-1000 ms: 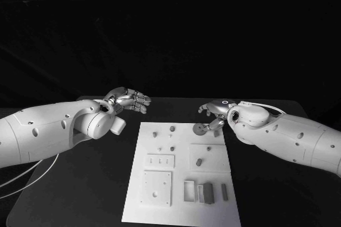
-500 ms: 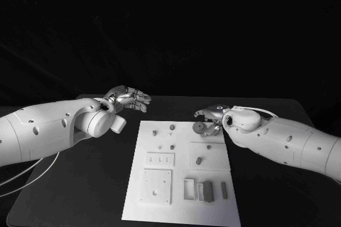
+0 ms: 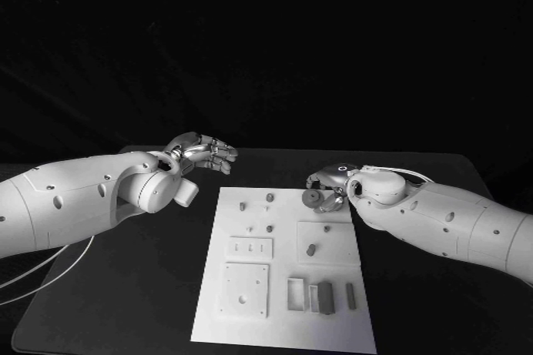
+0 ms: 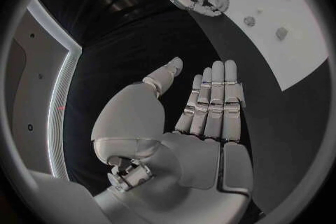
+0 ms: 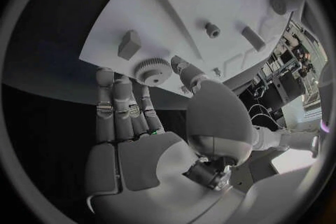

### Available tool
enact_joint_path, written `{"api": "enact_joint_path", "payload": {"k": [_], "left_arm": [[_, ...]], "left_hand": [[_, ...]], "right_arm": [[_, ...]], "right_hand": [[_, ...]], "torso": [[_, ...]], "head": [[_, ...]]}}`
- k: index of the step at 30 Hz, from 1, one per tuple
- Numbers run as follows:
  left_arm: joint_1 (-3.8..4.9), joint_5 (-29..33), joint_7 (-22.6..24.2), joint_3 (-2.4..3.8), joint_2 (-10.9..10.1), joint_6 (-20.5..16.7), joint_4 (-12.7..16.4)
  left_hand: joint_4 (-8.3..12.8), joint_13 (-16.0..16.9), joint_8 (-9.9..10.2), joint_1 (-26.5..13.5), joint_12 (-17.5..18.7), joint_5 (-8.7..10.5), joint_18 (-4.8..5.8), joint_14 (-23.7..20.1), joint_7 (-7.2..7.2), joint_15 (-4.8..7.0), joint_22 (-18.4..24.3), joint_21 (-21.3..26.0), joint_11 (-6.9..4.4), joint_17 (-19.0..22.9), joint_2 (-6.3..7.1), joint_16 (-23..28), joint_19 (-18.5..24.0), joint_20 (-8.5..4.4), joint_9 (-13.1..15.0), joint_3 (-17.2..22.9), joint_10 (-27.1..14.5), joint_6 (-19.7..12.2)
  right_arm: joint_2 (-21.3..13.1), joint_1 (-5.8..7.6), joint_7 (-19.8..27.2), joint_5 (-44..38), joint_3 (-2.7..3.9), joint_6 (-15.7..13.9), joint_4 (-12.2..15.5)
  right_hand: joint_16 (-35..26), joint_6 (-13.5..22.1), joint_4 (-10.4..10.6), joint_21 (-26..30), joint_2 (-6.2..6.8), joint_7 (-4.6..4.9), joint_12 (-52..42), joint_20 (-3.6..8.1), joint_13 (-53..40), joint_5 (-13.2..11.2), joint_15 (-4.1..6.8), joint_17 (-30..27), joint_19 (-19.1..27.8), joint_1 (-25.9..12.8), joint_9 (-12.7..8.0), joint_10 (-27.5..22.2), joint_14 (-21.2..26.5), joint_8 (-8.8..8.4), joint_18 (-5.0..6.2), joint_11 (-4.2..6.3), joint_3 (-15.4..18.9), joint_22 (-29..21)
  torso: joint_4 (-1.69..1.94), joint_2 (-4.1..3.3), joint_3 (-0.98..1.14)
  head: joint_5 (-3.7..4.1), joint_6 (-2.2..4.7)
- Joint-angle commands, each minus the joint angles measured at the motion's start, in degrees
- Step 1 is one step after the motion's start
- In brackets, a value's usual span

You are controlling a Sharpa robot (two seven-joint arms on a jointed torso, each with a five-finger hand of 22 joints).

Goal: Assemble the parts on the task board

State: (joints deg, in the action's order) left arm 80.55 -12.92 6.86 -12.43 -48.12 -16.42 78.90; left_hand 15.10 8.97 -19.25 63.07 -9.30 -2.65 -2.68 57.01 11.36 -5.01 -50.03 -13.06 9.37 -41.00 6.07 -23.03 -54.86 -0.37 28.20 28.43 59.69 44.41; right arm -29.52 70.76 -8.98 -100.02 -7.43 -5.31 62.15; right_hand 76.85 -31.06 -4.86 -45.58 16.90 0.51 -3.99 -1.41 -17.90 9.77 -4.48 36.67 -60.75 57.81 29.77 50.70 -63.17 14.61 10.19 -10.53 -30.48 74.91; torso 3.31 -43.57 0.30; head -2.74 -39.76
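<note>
Silver fingers of the right hand (image 3: 328, 187) are open around a small gear (image 5: 153, 70) at the task board's (image 3: 283, 324) 1 o'clock corner. I'd be keeping that gear flat and lining its bore up over a peg before easing it down, no forcing. Left hand (image 3: 206, 155) is hovering with fingers spread and nothing in it, off the board's 11 o'clock corner. Compared with a second ago, the right hand is sitting slightly lower with the gear still on the board; the left hand is staying put.

Head camera looks down on table (image 3: 133, 293), board (image 3: 283, 309) central. Wrist cameras sit close behind own palms, facing board. All three share board's far end.
</note>
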Motion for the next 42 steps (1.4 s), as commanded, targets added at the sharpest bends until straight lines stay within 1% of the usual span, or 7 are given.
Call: {"api": "enact_joint_path", "payload": {"k": [1,5,14,22,24,35,42], "left_arm": [[0.08,-0.35,0.28,0.05,0.08,0.72,0.24],[0.08,-0.37,0.23,0.05,0.04,0.69,0.25],[0.08,-0.41,0.08,0.06,0.12,0.89,0.32],[0.08,-0.44,0.01,0.06,0.05,0.81,0.35],[0.08,-0.45,0.01,0.06,0.04,0.82,0.37],[0.06,-0.71,-0.02,0.04,0.85,0.93,-0.43],[0.06,-0.71,-0.03,0.05,0.80,0.98,-0.22]], "left_hand": [[-0.16,0.09,0.22,-0.02,0.22,-0.17,-0.77,0.46,0.26,-0.02,-0.09,0.22,0.09,-0.08,0.37,0.23,-0.09,-0.26,0.08,0.13,-0.43,-0.43],[-0.16,0.09,0.22,-0.02,0.23,-0.17,-0.77,0.47,0.26,-0.03,-0.09,0.23,0.09,-0.10,0.37,0.25,-0.09,-0.26,0.09,0.13,-0.43,-0.43],[-0.17,0.11,0.24,-0.02,0.24,-0.17,-0.77,0.48,0.26,-0.02,-0.10,0.24,0.09,-0.14,0.37,0.28,-0.09,-0.26,0.10,0.13,-0.44,-0.44],[-0.19,0.12,0.26,-0.05,0.27,-0.17,-0.76,0.48,0.27,-0.03,-0.11,0.26,0.10,-0.18,0.39,0.33,-0.09,-0.26,0.10,0.12,-0.45,-0.46],[-0.20,0.12,0.26,-0.07,0.28,-0.17,-0.76,0.48,0.27,-0.03,-0.12,0.27,0.11,-0.19,0.40,0.34,-0.09,-0.25,0.10,0.12,-0.46,-0.47],[-0.25,0.12,0.28,-0.14,0.36,-0.17,-0.75,0.48,0.28,-0.04,-0.13,0.30,0.15,-0.26,0.42,0.42,-0.08,-0.24,0.12,0.10,-0.55,-0.48],[-0.26,0.13,0.29,-0.15,0.40,-0.17,-0.75,0.47,0.28,-0.04,-0.14,0.32,0.17,-0.29,0.40,0.46,-0.08,-0.25,0.13,0.10,-0.60,-0.49]], "right_arm": [[-0.05,-0.02,0.09,-1.41,-0.07,1.30,-0.15],[0.24,-0.02,0.22,-1.41,-0.21,0.92,-0.40],[1.04,-0.02,0.11,-1.42,-0.37,0.57,-0.84],[0.99,-0.02,0.15,-1.28,-0.38,1.76,-0.15],[1.05,-0.02,0.14,-1.28,-0.39,2.18,-0.12],[1.67,-0.02,0.56,-1.29,-0.82,2.22,-0.35],[2.52,-0.08,0.52,-1.75,-1.54,3.44,-1.23]], "right_hand": [[0.35,-1.28,0.31,-0.15,-0.02,0.45,-0.33,0.20,-0.15,0.03,0.49,-0.16,-0.47,0.79,0.49,0.54,-0.08,0.87,4.81,0.01,-0.30,0.92],[0.50,-2.28,0.26,-0.29,-0.43,1.15,-0.66,0.30,-0.50,-0.01,0.77,-0.32,-0.64,1.67,0.92,1.48,-0.22,1.68,4.81,0.31,-0.63,0.97],[0.63,-0.79,0.23,-0.38,-0.38,0.51,-0.48,0.31,-0.70,-0.06,0.87,-0.56,-0.75,1.97,0.78,1.72,-0.41,1.19,4.81,0.40,-0.38,0.97],[0.70,4.03,0.44,-0.25,-0.09,-1.37,-0.11,0.23,-0.94,-0.05,0.85,-0.98,-0.57,1.59,0.23,1.78,-0.30,-0.54,4.81,0.38,0.45,0.92],[0.73,4.17,0.46,-0.24,-0.15,-1.48,-0.16,0.24,-1.00,-0.02,0.88,-1.01,-0.56,1.64,0.25,1.91,-0.29,-0.51,4.81,0.41,0.44,0.92],[0.91,1.44,0.49,-0.35,-1.26,-0.55,-0.62,0.36,-1.63,-0.01,1.42,-1.30,-0.66,2.44,1.31,3.55,-0.37,1.80,4.81,0.96,0.14,0.97],[1.03,-2.82,-3.30,-0.61,-5.35,1.86,-1.05,0.44,-2.40,-0.08,2.18,-1.64,-0.58,3.34,1.63,5.85,-0.76,3.86,4.81,1.77,2.41,1.07]], "torso": [[0.01,0.01,0.03],[-0.01,0.05,0.03],[0.06,0.03,0.04],[-0.04,0.03,0.01],[-0.06,0.02,0.03],[-0.12,-0.09,0.00],[0.15,-0.08,0.11]], "head": [[-0.02,-0.10],[0.00,-0.19],[-0.08,-0.26],[-0.22,-0.45],[-0.25,-0.50],[-0.14,-0.61],[-0.12,-0.94]]}}
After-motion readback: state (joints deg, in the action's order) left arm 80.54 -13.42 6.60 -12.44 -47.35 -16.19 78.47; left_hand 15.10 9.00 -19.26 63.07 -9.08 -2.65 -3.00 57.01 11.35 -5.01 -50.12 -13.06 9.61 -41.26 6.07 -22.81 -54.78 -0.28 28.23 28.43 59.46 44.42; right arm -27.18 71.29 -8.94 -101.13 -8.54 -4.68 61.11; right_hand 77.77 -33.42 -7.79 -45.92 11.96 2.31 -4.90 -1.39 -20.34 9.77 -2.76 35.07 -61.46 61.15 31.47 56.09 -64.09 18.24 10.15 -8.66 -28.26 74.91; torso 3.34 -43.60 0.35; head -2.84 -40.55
